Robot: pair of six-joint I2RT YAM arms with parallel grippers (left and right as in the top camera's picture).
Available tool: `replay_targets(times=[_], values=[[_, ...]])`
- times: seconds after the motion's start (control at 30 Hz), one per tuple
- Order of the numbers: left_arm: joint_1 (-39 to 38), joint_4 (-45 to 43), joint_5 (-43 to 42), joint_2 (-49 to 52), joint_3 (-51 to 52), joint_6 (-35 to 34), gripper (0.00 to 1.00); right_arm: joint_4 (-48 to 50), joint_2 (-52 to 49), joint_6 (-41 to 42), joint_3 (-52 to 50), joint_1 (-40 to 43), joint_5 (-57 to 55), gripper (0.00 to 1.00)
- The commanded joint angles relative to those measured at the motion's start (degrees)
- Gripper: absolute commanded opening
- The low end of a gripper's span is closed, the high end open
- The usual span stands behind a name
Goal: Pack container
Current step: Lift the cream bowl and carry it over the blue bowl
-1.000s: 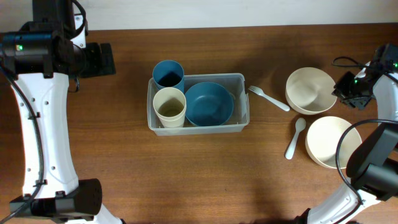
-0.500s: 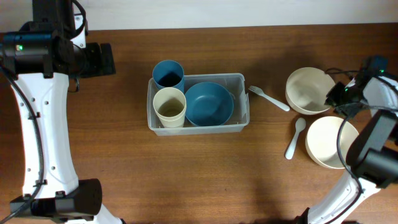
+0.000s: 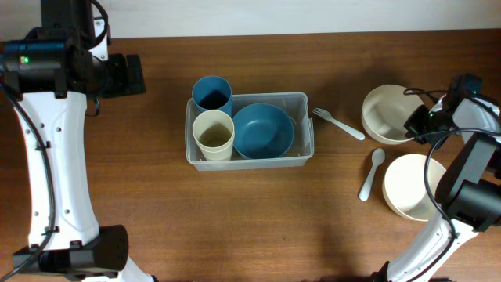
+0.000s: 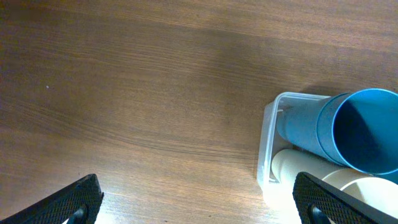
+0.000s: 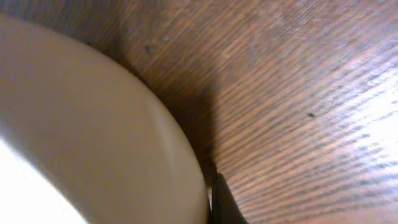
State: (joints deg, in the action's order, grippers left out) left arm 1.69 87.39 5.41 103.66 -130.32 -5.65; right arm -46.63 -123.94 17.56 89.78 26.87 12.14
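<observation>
The clear container (image 3: 307, 100) sits mid-table and holds a blue cup (image 3: 211, 92), a cream cup (image 3: 213, 135) and a blue bowl (image 3: 262, 129). My right gripper (image 3: 412, 124) is at the right rim of the upper cream bowl (image 3: 385, 111). In the right wrist view one dark finger (image 5: 219, 198) presses on the outside of the bowl's wall (image 5: 93, 124), and the other finger is hidden. My left gripper (image 4: 202, 208) is open and empty above bare wood, left of the container (image 4: 268, 143) and the blue cup (image 4: 354, 127).
A white fork (image 3: 338, 124) lies between the container and the upper bowl. A white spoon (image 3: 371, 174) lies beside a second cream bowl (image 3: 407, 188) at the lower right. The left arm (image 3: 47, 157) runs down the table's left side.
My right gripper has moved left and down from beside the upper cream bowl onto its right rim. The left arm has not moved.
</observation>
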Motion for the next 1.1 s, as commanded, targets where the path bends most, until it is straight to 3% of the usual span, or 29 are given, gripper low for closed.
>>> replay_targets(times=[0.0,0.53,0.8,1.07], values=[[0.2,0.0,0.6,-0.1,0.1,-0.3,1.0,0.0,-0.6,-0.3,-0.2,0.2,1.6,0.04],[0.2,0.0,0.6,-0.1,0.1,-0.3,1.0,-10.4,1.1,-3.0,11.6,0.2,7.5,0.04],[0.2,0.0,0.6,-0.1,0.1,-0.3,1.0,-23.5,1.5,-17.6,23.5,-0.3,28.5,0.04],[0.2,0.0,0.6,-0.1,0.1,-0.3,1.0,-35.2,2.8,-26.3,30.9,-5.8,32.3,0.04]])
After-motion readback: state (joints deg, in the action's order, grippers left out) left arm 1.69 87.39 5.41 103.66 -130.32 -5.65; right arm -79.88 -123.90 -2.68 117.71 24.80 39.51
